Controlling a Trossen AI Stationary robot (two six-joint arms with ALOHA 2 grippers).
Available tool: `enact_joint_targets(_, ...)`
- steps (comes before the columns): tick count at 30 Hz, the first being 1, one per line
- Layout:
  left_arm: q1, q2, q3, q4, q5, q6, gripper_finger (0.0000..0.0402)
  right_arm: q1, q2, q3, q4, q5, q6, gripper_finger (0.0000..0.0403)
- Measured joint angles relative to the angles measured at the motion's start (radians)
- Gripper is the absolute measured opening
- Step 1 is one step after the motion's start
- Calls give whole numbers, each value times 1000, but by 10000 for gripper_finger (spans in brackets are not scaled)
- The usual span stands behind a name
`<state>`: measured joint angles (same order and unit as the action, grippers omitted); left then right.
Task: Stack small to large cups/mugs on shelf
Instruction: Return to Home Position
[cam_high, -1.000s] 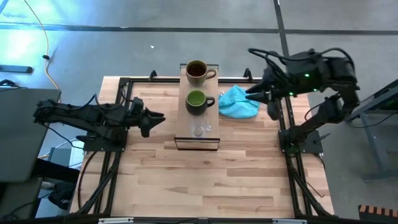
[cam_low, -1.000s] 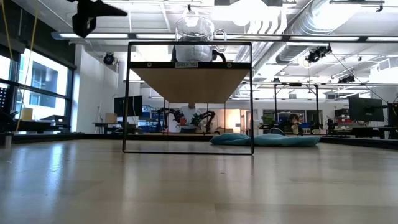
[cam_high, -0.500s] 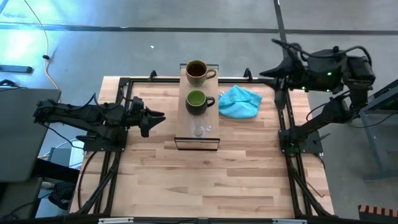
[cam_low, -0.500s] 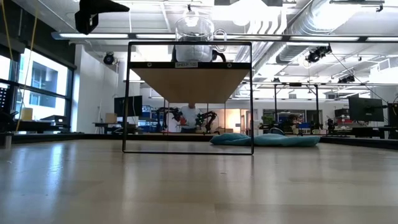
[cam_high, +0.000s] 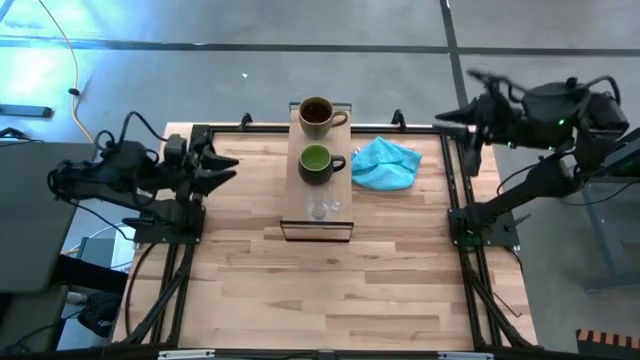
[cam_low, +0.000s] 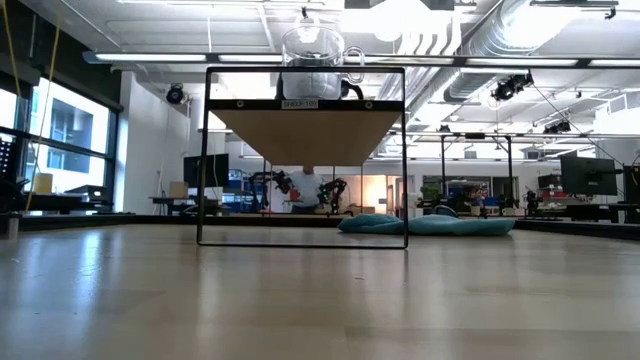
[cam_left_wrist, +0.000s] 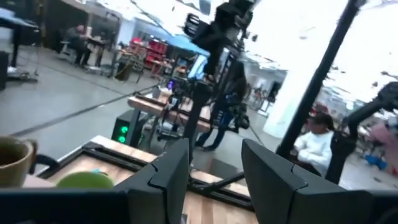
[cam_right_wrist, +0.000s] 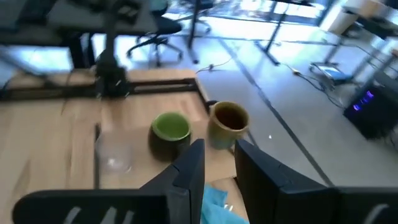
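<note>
The shelf (cam_high: 316, 225) stands mid-table, a light-wood board in a dark frame. In a row on it stand the brown-tan mug (cam_high: 317, 114) at the far end, the dark green mug (cam_high: 317, 162) in the middle and the clear glass cup (cam_high: 320, 207) at the near end. The low view shows the glass cup (cam_low: 312, 55) on top of the shelf (cam_low: 305, 135). My left gripper (cam_high: 232, 166) is open and empty over the table's left edge, well apart from the shelf. My right gripper (cam_high: 448, 118) is open and empty beyond the table's far right corner.
A turquoise cloth (cam_high: 384, 163) lies crumpled on the table just right of the shelf. Dark frame rails run along the table's left (cam_high: 190, 200) and right (cam_high: 455, 190) sides. People and desks show in the room beyond the table.
My left gripper has drawn back toward the table's left and far edges and risen out of the low view. My right gripper has pulled away from above the cloth toward the table's right and far edges. The mugs, the cup and the cloth have stayed put.
</note>
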<state>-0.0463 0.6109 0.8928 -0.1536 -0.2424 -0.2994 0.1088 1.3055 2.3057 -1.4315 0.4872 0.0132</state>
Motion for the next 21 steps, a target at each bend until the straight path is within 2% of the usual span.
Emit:
enact_joint_targets(4, 0, -23, -3, -57, -22, -44, 138, 57, -28, -85, 14, 10, -58, 81)
enact_joint_targets(9, 0, -9, -3, -28, 28, -105, 138, 71, -83, -220, 52, 210, 63, 81)
enact_joint_targets(11, 0, 1, -3, -27, 28, -121, 138, 70, -100, -263, 52, 246, 119, 81)
enact_joint_targets(13, 0, 2, -3, -50, 15, -79, 138, 67, -113, -298, 29, 244, 98, 81)
enact_joint_targets(17, 0, 2, -4, -131, -13, -40, 138, 62, -133, -359, -147, 204, 100, 81)
enact_joint_targets(21, 0, 2, -4, -156, -98, -56, 138, 46, -199, -472, -110, 193, 178, 81)
